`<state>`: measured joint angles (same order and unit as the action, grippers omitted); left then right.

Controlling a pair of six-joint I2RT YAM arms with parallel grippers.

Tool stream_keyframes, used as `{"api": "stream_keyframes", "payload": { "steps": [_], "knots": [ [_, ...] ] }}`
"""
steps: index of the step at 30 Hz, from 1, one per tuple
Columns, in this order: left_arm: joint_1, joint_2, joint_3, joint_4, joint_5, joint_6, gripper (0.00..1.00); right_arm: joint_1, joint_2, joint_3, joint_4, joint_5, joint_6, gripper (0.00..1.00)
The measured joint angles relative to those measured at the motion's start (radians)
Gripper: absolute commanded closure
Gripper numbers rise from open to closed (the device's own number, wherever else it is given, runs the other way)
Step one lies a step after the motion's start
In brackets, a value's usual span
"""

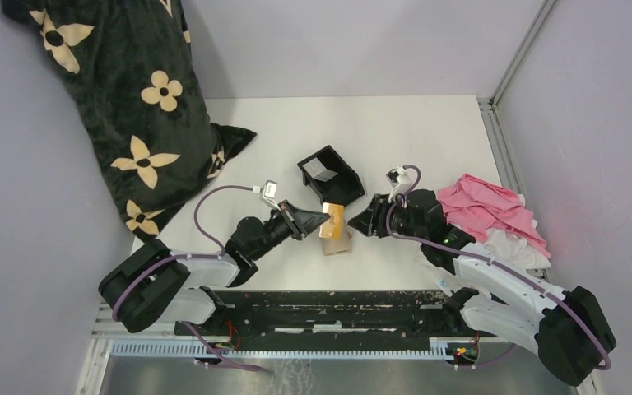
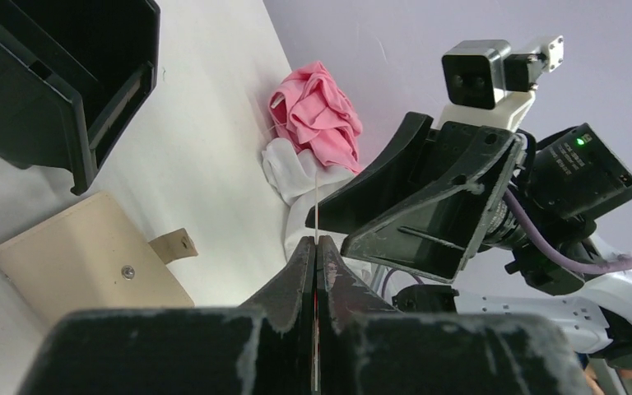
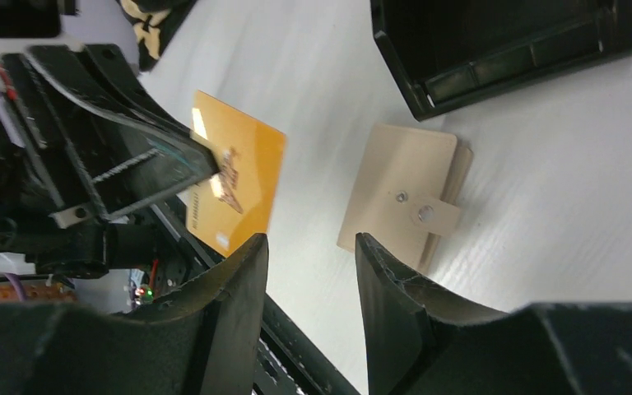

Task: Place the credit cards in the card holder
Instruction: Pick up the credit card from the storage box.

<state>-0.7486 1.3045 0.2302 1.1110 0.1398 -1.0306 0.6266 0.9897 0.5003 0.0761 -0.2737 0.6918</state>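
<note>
Golden card (image 3: 245,183): face in right wrist, edge-on left.

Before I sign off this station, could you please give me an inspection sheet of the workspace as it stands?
Surface: white table, no spills seen.
Job's things: gold card gripped by one edge; tan wallet folded flat on the table, tab undone.
Clutter: black tray; pink cloth; white cloth; flowered blanket.
Hands: left hand shut on the gold card; right hand open, holding nothing.
Cables: purple cables hang in loose loops.
Surroundings: grey walls, metal rails along the table's edges.
</note>
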Motion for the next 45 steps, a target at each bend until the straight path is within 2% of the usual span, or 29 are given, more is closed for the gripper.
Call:
{"api": "stream_keyframes", "payload": {
  "steps": [17,25,28,35,37,39,41,45],
  "knots": [
    [0.000,0.177,0.002,0.187,-0.014,-0.100,0.97,0.000,0.101,-0.043,0.261,-0.042,0.098,0.51],
    [0.000,0.293,0.029,0.298,-0.003,-0.167,0.97,0.000,0.156,-0.047,0.336,-0.071,0.125,0.57],
    [0.000,0.321,0.042,0.334,0.001,-0.183,0.97,0.000,0.180,-0.049,0.372,-0.084,0.140,0.65],
    [0.007,0.347,0.048,0.358,-0.006,-0.207,0.97,-0.006,0.217,-0.063,0.451,-0.089,0.180,0.97],
    [0.009,0.347,0.047,0.358,-0.008,-0.207,0.90,-0.006,0.215,-0.064,0.461,-0.089,0.188,0.99],
    [0.010,0.344,0.042,0.357,-0.008,-0.207,0.71,-0.005,0.211,-0.064,0.460,-0.092,0.193,0.99],
    [0.010,0.333,0.032,0.349,-0.008,-0.206,0.57,-0.003,0.203,-0.064,0.458,-0.096,0.193,0.99],
    [0.010,0.251,-0.014,0.276,-0.027,-0.195,0.51,0.003,0.186,-0.064,0.418,-0.098,0.170,0.99]
  ]
}}
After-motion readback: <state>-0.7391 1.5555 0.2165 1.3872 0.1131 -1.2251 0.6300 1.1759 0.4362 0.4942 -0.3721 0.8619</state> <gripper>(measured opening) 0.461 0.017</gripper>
